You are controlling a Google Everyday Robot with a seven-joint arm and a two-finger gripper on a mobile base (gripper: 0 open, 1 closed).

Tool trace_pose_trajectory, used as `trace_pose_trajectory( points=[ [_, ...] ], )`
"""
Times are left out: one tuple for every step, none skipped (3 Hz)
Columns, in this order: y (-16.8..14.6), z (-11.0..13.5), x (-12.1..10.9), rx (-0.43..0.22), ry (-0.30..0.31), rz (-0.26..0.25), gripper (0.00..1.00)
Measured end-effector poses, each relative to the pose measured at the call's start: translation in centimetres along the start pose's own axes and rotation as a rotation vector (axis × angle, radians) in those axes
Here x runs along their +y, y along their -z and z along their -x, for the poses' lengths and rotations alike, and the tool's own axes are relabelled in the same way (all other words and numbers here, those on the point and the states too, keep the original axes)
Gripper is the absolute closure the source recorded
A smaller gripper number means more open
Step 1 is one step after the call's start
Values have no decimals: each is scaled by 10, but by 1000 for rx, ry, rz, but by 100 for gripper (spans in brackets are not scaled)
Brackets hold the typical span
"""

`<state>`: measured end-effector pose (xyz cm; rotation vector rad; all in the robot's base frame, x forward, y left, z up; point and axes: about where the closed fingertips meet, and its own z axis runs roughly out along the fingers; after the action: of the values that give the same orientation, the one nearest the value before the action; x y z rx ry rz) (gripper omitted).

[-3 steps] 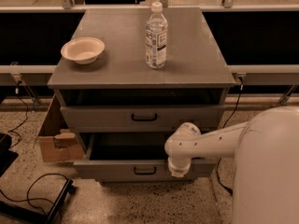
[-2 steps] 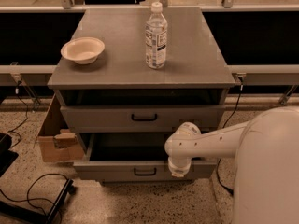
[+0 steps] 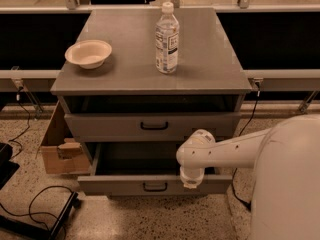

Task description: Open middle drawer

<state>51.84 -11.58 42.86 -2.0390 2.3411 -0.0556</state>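
The grey cabinet point(image 3: 150, 79) shows two drawer fronts. The upper one point(image 3: 115, 126) stands out a little, with a black bar handle point(image 3: 154, 126). Below it the middle drawer point(image 3: 110, 185) is pulled well out, so its dark inside point(image 3: 135, 159) shows, and its black handle point(image 3: 155, 186) is on the front. My white arm point(image 3: 225, 149) reaches in from the right. My gripper point(image 3: 191, 183) points down at the top edge of the middle drawer's front, just right of the handle. Its tip shows below the wrist. The bottom drawer is hidden under the open one.
On the cabinet top stand a clear water bottle point(image 3: 167, 39) and a cream bowl point(image 3: 88, 53). A cardboard box point(image 3: 57, 151) sits on the floor at the left of the cabinet. Black cables point(image 3: 30, 204) lie at the front left. My white base point(image 3: 290, 184) fills the lower right.
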Motion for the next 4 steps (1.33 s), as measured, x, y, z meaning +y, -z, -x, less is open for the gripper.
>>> trace_pose_trajectory(
  points=[
    [4,0,0,0,0,0,100],
    [7,0,0,0,0,0,100],
    [7,0,0,0,0,0,83],
    [6,0,1,1,0,2,59]
  ],
)
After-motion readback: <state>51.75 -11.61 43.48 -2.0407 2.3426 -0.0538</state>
